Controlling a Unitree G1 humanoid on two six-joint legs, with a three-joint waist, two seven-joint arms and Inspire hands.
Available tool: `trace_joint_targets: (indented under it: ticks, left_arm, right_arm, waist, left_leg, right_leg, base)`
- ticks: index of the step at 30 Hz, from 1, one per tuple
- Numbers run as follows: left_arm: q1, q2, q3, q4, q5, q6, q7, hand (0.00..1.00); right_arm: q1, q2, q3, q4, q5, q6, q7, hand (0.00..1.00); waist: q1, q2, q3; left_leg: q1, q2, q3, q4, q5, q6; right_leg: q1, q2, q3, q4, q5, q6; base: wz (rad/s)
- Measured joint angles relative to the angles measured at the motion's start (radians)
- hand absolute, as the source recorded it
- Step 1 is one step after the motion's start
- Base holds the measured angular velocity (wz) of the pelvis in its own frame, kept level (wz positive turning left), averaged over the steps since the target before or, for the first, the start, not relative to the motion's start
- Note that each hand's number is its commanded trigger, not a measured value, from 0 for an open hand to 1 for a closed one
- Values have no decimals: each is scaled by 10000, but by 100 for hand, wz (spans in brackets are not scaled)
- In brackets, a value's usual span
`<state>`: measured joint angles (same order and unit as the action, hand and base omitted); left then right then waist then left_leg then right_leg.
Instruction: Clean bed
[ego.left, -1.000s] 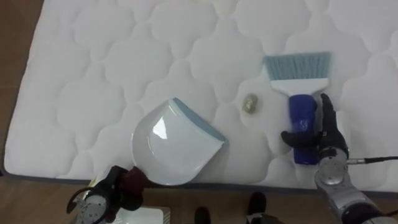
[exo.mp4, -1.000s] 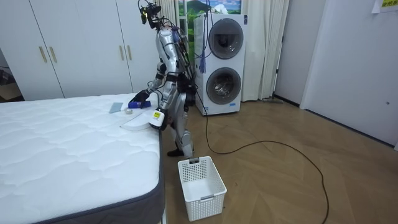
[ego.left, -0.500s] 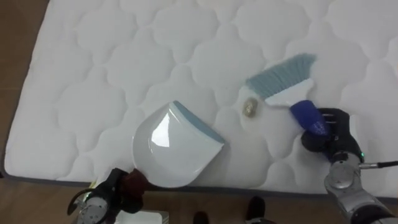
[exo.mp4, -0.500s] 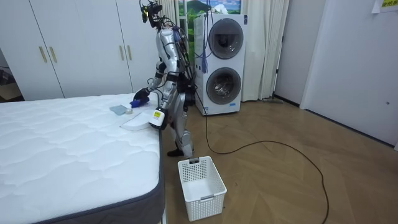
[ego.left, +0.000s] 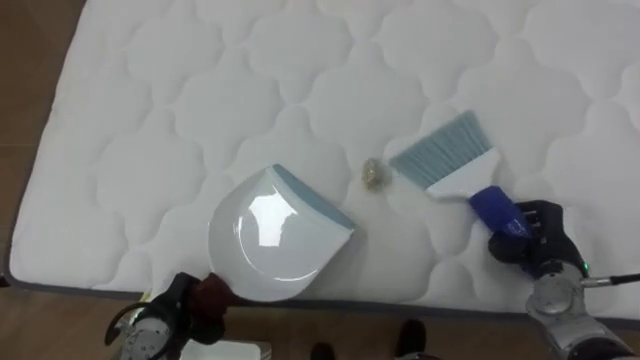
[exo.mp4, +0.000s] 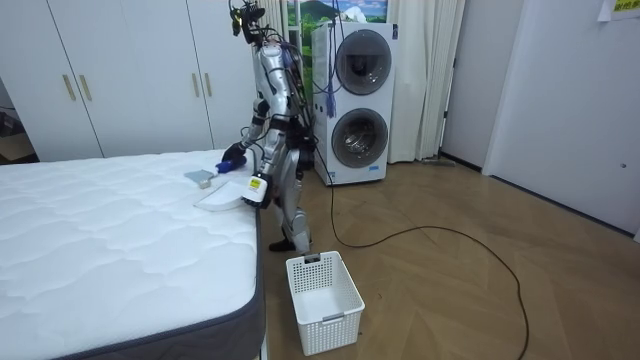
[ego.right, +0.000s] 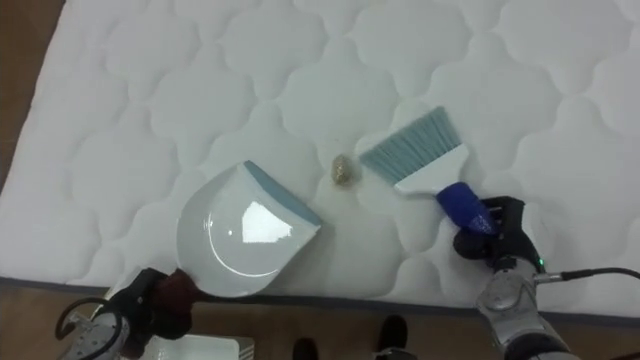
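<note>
Brush (ego.left: 447, 160) bristles now swung toward 10 o'clock, crumb (ego.left: 372, 175) nearer the dustpan (ego.left: 275, 235) | right hand (ego.left: 535, 240) curled round the brush handle, 4 o'clock | left hand (ego.left: 175, 310) grips the dustpan handle, 7 o'clock | white quilted mattress (ego.left: 150, 120) | robot at the bed edge, basket (exo.mp4: 323, 288) on the wood floor

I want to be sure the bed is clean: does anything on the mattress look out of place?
Yes. A small crumpled beige scrap lies on the white mattress, between the bristles of the brush and the blue lip of the dustpan. It is the only litter on the quilted surface.
</note>
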<state>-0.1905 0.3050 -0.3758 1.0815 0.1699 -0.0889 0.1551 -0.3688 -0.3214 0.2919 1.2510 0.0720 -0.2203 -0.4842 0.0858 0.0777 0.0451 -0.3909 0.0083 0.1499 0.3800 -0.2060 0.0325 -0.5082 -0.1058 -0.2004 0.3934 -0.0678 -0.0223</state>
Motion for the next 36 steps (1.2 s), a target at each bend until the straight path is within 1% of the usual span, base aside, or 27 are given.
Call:
trace_joint_targets:
  ticks: [7,9,10,13,15,16,17,18,20,21,22,23,24,25,26,29,30,32,33,35,36]
  left_arm:
    - [-133,115,-8,-13,5,41,-117,100]
    - [-226,215,-6,-16,233,49,-112,100]
    - [-312,300,-2,-18,448,62,-95,100]
    - [-473,324,105,-114,1124,153,-28,100]
    - [-453,363,210,-290,1457,163,6,100]
    - [-450,498,215,-469,1767,168,11,100]
    - [-442,708,211,-718,2115,175,10,100]
    - [-449,806,211,-815,2259,175,15,100]
    - [-460,1119,201,-925,2400,189,20,100]
    - [-464,1193,202,-957,2431,205,20,100]
    - [-466,1317,200,-1108,2651,318,19,100]
    - [-499,1430,202,-1265,2956,405,19,100]
    - [-522,1508,200,-1330,3083,419,19,100]
    - [-567,1643,199,-1408,3253,470,19,100]
    - [-574,1746,182,-1424,3279,502,18,100]
    - [-588,1910,189,-1624,3469,635,2,100]
    - [-593,1942,189,-1637,3504,632,1,100]
    - [-579,2147,169,-1776,3549,601,-23,100]
    - [-591,2201,167,-1821,3552,599,-47,100]
    - [-628,2449,173,-2011,3745,598,-103,100]
    - [-629,2533,171,-2032,3756,595,-109,100]
  right_arm:
    - [-47,-19,0,130,63,57,39,100]
    - [-100,-52,-13,140,31,129,78,100]
    - [-180,-64,-19,144,38,187,86,100]
    - [-213,-243,-47,163,20,283,295,100]
    - [-233,-387,-348,251,-184,369,417,100]
    - [-258,-559,-500,285,-437,475,451,100]
    - [-263,-815,-501,292,-623,518,502,100]
    - [-278,-954,-500,292,-731,561,506,100]
    - [-542,-1460,-496,307,-1232,835,506,100]
    - [-622,-1584,-496,306,-1414,899,506,100]
    - [-774,-1847,-496,306,-1921,1014,514,100]
    - [-948,-2105,-489,306,-2517,1141,522,100]
    - [-1060,-2225,-489,306,-2775,1173,525,100]
    - [-1308,-2432,-447,302,-3195,1217,519,100]
    - [-1548,-2581,-331,302,-3591,1289,518,100]
    - [-2071,-2945,-74,222,-4764,1423,709,100]
    - [-2121,-3015,8,144,-4894,1473,755,100]
    - [-2184,-3252,243,-436,-5480,1607,936,100]
    - [-2191,-3324,384,-576,-5622,1639,955,100]
    - [-2265,-3532,632,-961,-6547,1690,1190,100]
    - [-2344,-3536,775,-961,-6744,1703,1246,100]
  waist:
    - [-18,-40,-22]
    - [-54,-98,-48]
    - [-111,-145,-59]
    - [-213,-242,-65]
    - [-205,-333,-70]
    - [-183,-397,-63]
    - [-168,-456,-63]
    - [-165,-467,-63]
    - [-226,-489,-54]
    - [-221,-495,-50]
    - [-274,-543,-35]
    - [-246,-613,-15]
    - [-240,-657,2]
    - [-227,-733,13]
    - [-234,-805,8]
    - [-242,-1011,4]
    - [-236,-1041,8]
    - [-236,-1161,52]
    - [-238,-1192,70]
    - [-189,-1437,90]
    - [-187,-1493,87]
  left_leg:
    - [-16,-16,0,-7,1,2]
    - [-83,-44,-3,-9,10,16]
    - [-191,-72,-11,23,28,40]
    - [-301,-149,-142,180,50,78]
    - [-314,-194,-141,178,68,109]
    - [-378,-206,-138,199,67,126]
    - [-479,-197,-141,251,60,146]
    - [-543,-191,-140,310,43,172]
    - [-677,-198,-135,342,14,218]
    - [-703,-198,-131,347,9,225]
    - [-716,-207,-108,334,10,227]
    - [-707,-207,-71,319,14,233]
    - [-699,-203,-46,307,15,233]
    - [-698,-195,-4,290,16,233]
    - [-690,-193,-3,289,17,231]
    - [-711,-139,55,291,19,225]
    - [-705,-131,68,289,18,224]
    - [-714,-123,84,283,15,222]
    - [-724,-122,82,284,15,222]
    - [-755,-131,100,282,14,222]
    - [-761,-126,95,292,14,222]
  right_leg:
    - [-9,-19,31,33,0,0]
    - [-99,-58,28,95,-4,-3]
    - [-214,-125,-26,180,-13,-13]
    - [-253,-197,-27,246,-39,23]
    - [-280,-207,71,248,-47,73]
    - [-339,-221,78,250,-32,96]
    - [-418,-232,66,264,-21,110]
    - [-463,-243,47,285,-17,114]
    - [-593,-302,49,367,-9,134]
    - [-627,-302,68,369,2,144]
    - [-667,-304,111,377,13,158]
    - [-686,-307,123,387,18,162]
    - [-695,-307,125,391,21,157]
    - [-701,-298,117,383,25,150]
    - [-701,-289,98,381,33,138]
    - [-760,-273,83,351,50,111]
    - [-760,-270,82,353,50,111]
    - [-780,-288,26,372,49,111]
    - [-789,-297,-5,374,49,111]
    - [-903,-321,-16,474,49,107]
    - [-904,-319,-23,484,49,105]
  base:
    - [0]
    - [2]
    - [10]
    - [13]
    - [5]
    - [0]
    - [0]
    - [0]
    - [0]
    - [-5]
    - [-7]
    - [-7]
    - [-7]
    - [-4]
    - [-4]
    - [-4]
    - [0]
    - [0]
    - [0]
    - [-6]
    - [0]
